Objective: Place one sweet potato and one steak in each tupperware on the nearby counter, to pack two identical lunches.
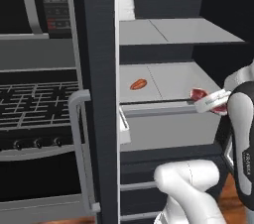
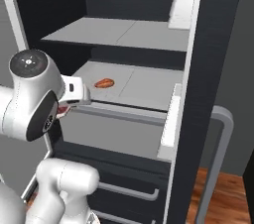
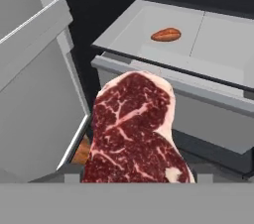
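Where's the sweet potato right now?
The sweet potato lies alone on the fridge's middle shelf, left of the gripper and its steak.

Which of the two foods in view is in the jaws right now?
The steak, red and marbled, held at the gripper. The orange sweet potato lies apart on the fridge shelf.

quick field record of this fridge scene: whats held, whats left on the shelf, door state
gripper: closed on the steak, at the front of the fridge
steak: red with pale marbling, held off the shelf
sweet potato: orange-red oval, lying alone on the middle fridge shelf
fridge shelf: grey, one more shelf above it
fridge door: swung open
tupperware: can't be judged from these views
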